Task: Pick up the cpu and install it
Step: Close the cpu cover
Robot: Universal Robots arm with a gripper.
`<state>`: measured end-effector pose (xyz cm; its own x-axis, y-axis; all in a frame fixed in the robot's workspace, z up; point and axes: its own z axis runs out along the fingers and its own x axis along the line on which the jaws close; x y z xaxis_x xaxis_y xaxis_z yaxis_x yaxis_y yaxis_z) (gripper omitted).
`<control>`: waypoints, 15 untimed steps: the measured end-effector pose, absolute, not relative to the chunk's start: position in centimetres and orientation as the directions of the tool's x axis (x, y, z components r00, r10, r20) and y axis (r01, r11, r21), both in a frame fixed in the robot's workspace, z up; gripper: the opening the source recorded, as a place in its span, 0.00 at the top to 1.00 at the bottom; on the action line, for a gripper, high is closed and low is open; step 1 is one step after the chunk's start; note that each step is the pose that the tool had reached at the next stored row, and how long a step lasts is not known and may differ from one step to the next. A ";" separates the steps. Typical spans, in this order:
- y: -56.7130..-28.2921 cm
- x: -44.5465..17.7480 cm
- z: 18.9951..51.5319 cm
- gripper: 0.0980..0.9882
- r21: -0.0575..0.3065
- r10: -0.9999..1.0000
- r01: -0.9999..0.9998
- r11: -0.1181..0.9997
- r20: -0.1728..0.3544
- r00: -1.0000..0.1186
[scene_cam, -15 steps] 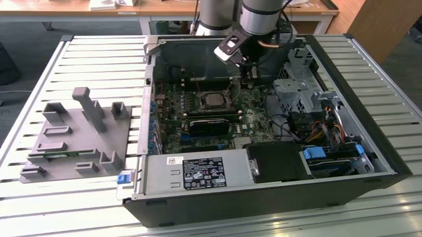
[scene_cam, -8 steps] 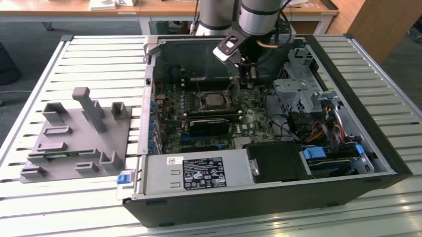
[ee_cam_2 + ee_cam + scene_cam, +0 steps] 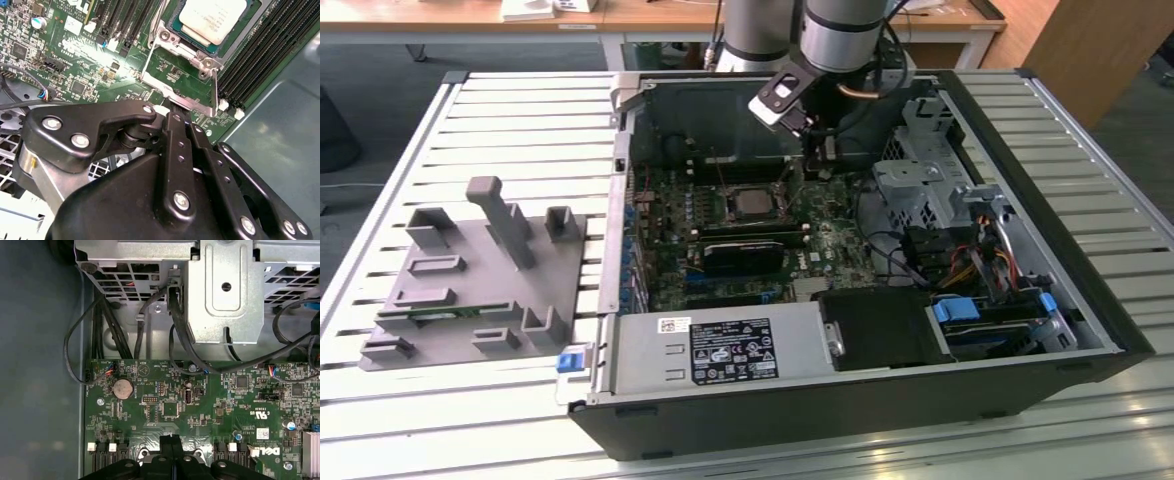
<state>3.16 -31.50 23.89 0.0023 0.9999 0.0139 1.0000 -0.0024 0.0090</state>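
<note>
The black two-fingered claw [image 3: 169, 114] has its fingers pressed together and carries no chip, so the pick-up part of the job looks finished. Right at its tips is the silver sheet-metal retention frame [image 3: 154, 57] of the socket. The frame seems to be tilted up rather than clamped flat, though the claw's own linkage hides the contact, and whether the tips touch the frame's edge cannot be told. Just beyond the frame, the cpu [image 3: 214, 19], a small flat square chip with a silver-grey metal top, lies in its socket on the green motherboard [image 3: 75, 65]. The placing therefore appears done, while the locking down appears not yet done. The grey tubular arm [image 3: 847, 30] comes down steeply from above into the open computer, wrist bent so the claw points at the board. To the right of the claw stands a silver perforated metal drive cage [image 3: 225, 290]. Well away from the claw, outside the black steel tower case [image 3: 1107, 330], a grey moulded parts holder [image 3: 467, 290] rests on the pale slatted table [image 3: 520, 110].
</note>
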 end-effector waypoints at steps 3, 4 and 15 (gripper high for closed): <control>-31.5 3.1 23.9 0.99 0.009 1.000 1.000 -0.002 0.014 0.002; -31.5 3.1 23.8 0.99 0.009 1.000 1.000 -0.002 0.014 0.002; -31.5 2.6 23.6 0.99 0.009 1.000 1.000 -0.002 0.014 0.002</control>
